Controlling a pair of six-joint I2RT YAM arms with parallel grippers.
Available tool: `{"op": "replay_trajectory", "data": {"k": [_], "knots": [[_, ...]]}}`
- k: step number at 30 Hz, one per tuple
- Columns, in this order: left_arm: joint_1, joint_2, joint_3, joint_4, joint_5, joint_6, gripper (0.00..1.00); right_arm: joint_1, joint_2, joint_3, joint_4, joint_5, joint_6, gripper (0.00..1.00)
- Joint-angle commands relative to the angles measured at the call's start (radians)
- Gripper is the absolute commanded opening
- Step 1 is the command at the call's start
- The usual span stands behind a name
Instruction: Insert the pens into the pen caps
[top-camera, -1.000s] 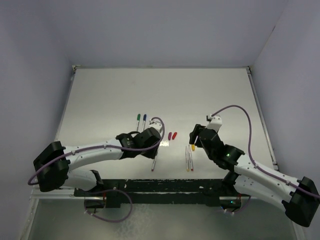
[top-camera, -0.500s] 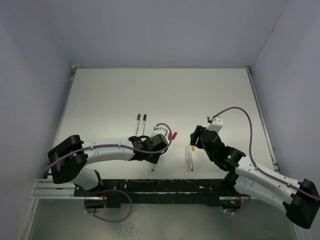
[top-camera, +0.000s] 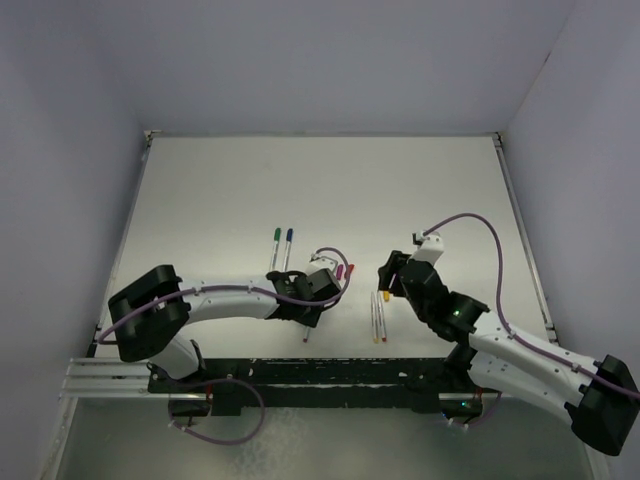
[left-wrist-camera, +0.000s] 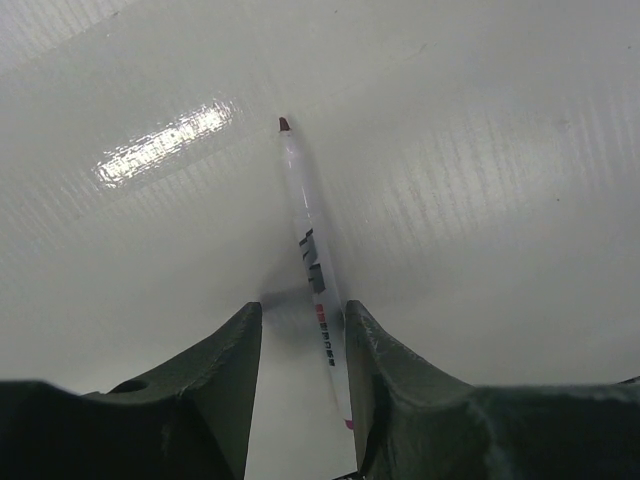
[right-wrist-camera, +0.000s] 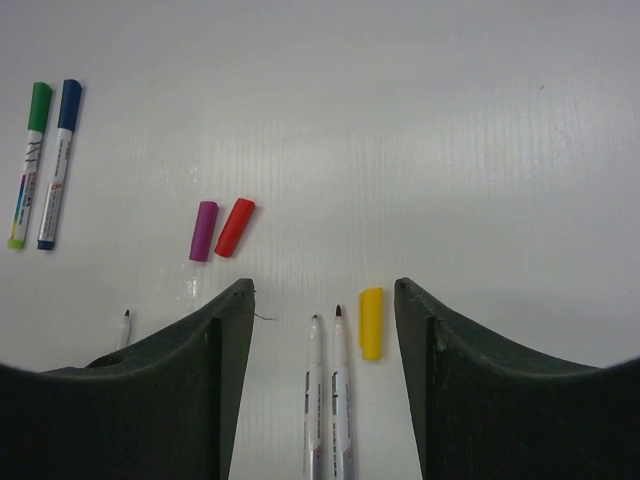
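An uncapped white pen (left-wrist-camera: 310, 250) with a dark red tip lies on the table between the fingers of my left gripper (left-wrist-camera: 302, 308). Its barrel runs close along the right finger (left-wrist-camera: 372, 370), and a gap shows on its other side; the jaws stand open. In the top view that gripper (top-camera: 305, 308) hangs over the pen (top-camera: 307, 330). My right gripper (right-wrist-camera: 322, 290) is open above two more uncapped pens (right-wrist-camera: 327, 400) and a yellow cap (right-wrist-camera: 371, 322). A magenta cap (right-wrist-camera: 204, 231) and a red cap (right-wrist-camera: 235, 227) lie side by side beyond it.
Two capped pens, green (right-wrist-camera: 30, 160) and blue (right-wrist-camera: 58, 160), lie parallel at the far left of the right wrist view, and in the top view (top-camera: 281, 244) they lie behind my left gripper. Grey walls close in the white table (top-camera: 320, 180) on three sides.
My left arm has swung its wrist to the right, closer to the magenta and red caps, staying over the pen. The right arm has barely moved.
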Motion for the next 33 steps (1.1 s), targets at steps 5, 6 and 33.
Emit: {"op": "replay_trajectory", "data": {"k": [5, 6, 33], "knots": [[-0.007, 0.039, 0.043, -0.053, -0.027, -0.023, 0.42, -0.001, 0.009, -0.006, 0.058, 0.0, -0.002, 0.6], [-0.007, 0.042, 0.043, -0.058, -0.025, -0.022, 0.41, -0.002, 0.009, -0.006, 0.058, 0.0, -0.001, 0.6], [0.082, 0.101, -0.033, -0.115, 0.044, 0.024, 0.29, -0.002, 0.017, -0.012, 0.067, 0.007, 0.02, 0.6]]}}
